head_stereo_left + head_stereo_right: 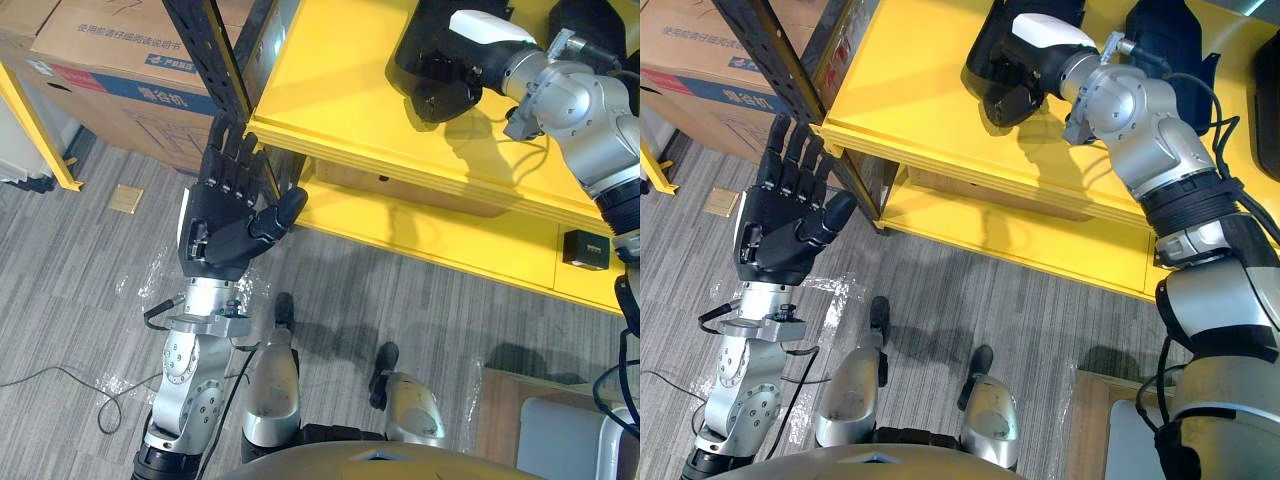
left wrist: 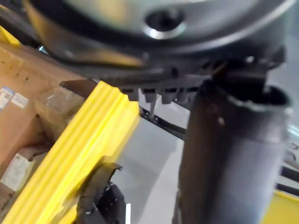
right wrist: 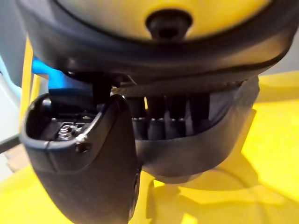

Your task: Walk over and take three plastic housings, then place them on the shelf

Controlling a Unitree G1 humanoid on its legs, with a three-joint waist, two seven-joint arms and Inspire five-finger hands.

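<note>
L eye: left hand (image 1: 225, 225) is held spread & empty by the yellow shelf (image 1: 340, 90) corner.
R eye: a black plastic housing (image 1: 992, 85) is gripped at the shelf top by the right hand (image 1: 1040, 35).
L wrist: nothing is held.
R wrist: fingers are seen curled round the shell. It is judged stiff, light, prob. slick, and best taken by the rim.
</note>
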